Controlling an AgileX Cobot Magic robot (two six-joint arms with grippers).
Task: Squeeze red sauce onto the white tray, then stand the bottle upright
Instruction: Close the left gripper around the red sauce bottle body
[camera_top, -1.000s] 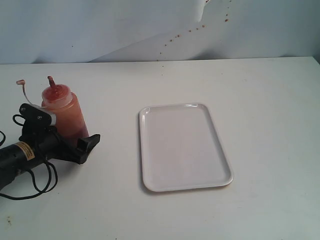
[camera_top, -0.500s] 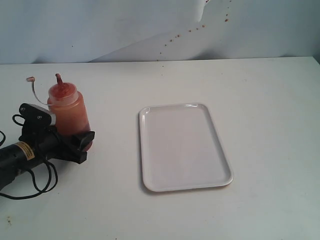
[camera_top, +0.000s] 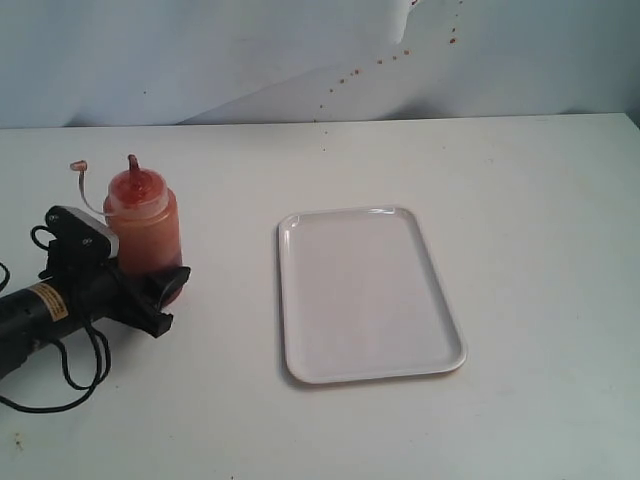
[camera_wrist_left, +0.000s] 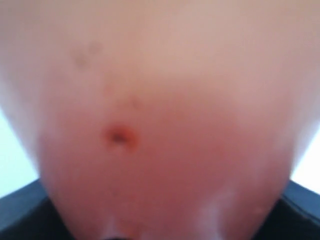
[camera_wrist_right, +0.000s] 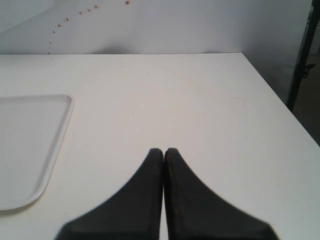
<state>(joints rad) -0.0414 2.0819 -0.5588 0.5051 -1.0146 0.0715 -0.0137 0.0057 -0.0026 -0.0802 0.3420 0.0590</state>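
Broadly, a plain white table (camera_top: 520, 200) fills the scene, and a pale wall (camera_top: 200, 50) rises at its far edge, marked with a loose trail of small reddish-brown specks (camera_top: 380, 60). The table's right edge shows in the right wrist view, with a dark stand beyond it.

At the left side stands the bottle (camera_top: 145, 235), upright, its long axis vertical and its nozzle (camera_top: 133, 165) pointing up. The small cap (camera_top: 77, 166) hangs out to the left of the nozzle on a thin tether (camera_top: 90, 195). The red sauce (camera_top: 150, 250) shows darker through the translucent wall. Whether the base touches the table cannot be told.

The left gripper (camera_top: 150, 282) reaches in from the near left, its jaws partly open and pressed against the bottle's lower body, one on the near side and the other hidden behind it. In the left wrist view the blurred red-orange wall of the bottle (camera_wrist_left: 160, 125) fills nearly everything.

The white tray (camera_top: 365, 295) lies flat at the middle of the table, well apart from the bottle on its right, its long axis running near to far.

The right gripper (camera_wrist_right: 163, 151) has its jaws pressed together with nothing between them, over bare table to the right of the tray's edge (camera_wrist_right: 60, 145).
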